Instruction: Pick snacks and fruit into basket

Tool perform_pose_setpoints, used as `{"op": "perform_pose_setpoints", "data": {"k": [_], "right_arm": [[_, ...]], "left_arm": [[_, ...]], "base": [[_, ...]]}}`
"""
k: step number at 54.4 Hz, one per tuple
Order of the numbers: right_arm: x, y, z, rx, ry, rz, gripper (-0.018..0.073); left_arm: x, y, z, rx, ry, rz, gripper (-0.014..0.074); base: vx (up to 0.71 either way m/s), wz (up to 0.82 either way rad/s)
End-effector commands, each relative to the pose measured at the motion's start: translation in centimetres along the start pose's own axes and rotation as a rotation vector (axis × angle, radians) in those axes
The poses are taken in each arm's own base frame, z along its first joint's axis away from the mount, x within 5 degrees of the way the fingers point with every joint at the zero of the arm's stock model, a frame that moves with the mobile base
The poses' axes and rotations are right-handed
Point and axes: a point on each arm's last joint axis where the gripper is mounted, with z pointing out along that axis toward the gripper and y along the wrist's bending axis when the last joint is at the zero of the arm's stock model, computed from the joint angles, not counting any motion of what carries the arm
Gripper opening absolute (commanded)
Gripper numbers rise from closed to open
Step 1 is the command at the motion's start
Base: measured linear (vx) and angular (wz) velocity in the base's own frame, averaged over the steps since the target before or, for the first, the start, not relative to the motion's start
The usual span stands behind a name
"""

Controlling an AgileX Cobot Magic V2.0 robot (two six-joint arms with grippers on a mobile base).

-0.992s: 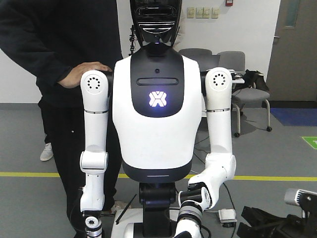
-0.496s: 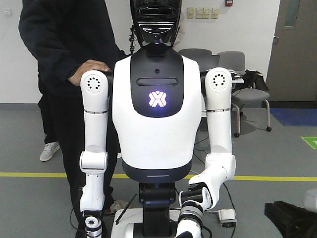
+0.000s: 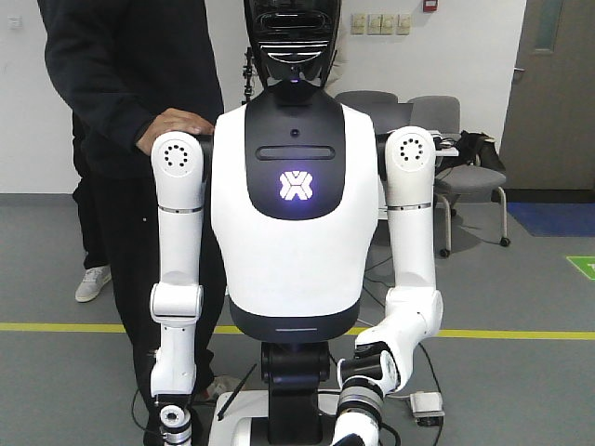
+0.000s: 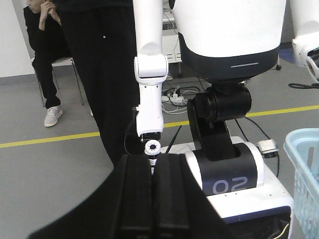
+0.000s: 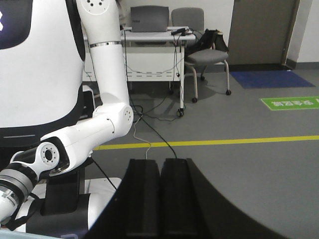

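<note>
L gripper (image 4: 151,199): black fingers (image 4: 135,199) pressed flat together, clenched on nothing, pointing at a white humanoid robot (image 3: 296,232) w/ glowing X logo on its chest. Its base is marked "02" (image 4: 229,185). Basket (image 4: 305,169), pale blue, only the rim and a bit of lattice wall showing at the R edge of the left wrist view, beside the humanoid's base. No snacks or fruit visible in any view.

R gripper (image 5: 159,199): fingers (image 5: 175,199) also clenched, nothing between them, aimed over grey floor w/ a yellow line (image 5: 224,142). Humanoid's bent white arm (image 5: 84,134) is to the L of it.

Front view: person in black (image 3: 130,84) stands behind the humanoid, hand (image 3: 177,125) resting on its shoulder. Grey chairs (image 3: 456,149) at back; a laptop (image 5: 149,19) sits on a surface (image 5: 149,35) there.
</note>
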Motion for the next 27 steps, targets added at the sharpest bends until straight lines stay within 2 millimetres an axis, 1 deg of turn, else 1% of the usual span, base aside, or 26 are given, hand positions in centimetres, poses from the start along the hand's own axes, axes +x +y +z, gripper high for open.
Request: {"op": "perform_pose_setpoints", "data": {"k": [1,4,10,18,22,27], "right_arm": [[0.1,0.0,-1.3,-0.01,-0.15,-0.002,-0.0008],[1.8,0.0,-1.9,-0.015,-0.183,-0.003,-0.0008],[4.5,0.1,-3.0,-0.024,-0.268,-0.021,-0.0008],[7.6,0.1,-3.6,-0.03,-0.332,-0.026,-0.0008],[9.0,0.0,-3.7,-0.029,-0.337,-0.021,-0.0008],[9.7,0.0,-3.4,-0.022,-0.26,-0.015,-0.0008]], "left_arm": [[-0.7,0.1,-0.1,-0.006,-0.091,-0.003,-0.0008],[-0.7,0.1,-0.1,-0.006,-0.091,-0.003,-0.0008],[-0.7,0.1,-0.1,-0.006,-0.091,-0.003,-0.0008],[-0.7,0.1,-0.1,-0.006,-0.091,-0.003,-0.0008],[-0.7,0.1,-0.1,-0.006,-0.091,-0.003,-0.0008],[-0.7,0.1,-0.1,-0.006,-0.09,-0.003,-0.0008]], "base": [[0.0,0.0],[0.0,0.0],[0.0,0.0],[0.0,0.0],[0.0,0.0],[0.0,0.0]]}}
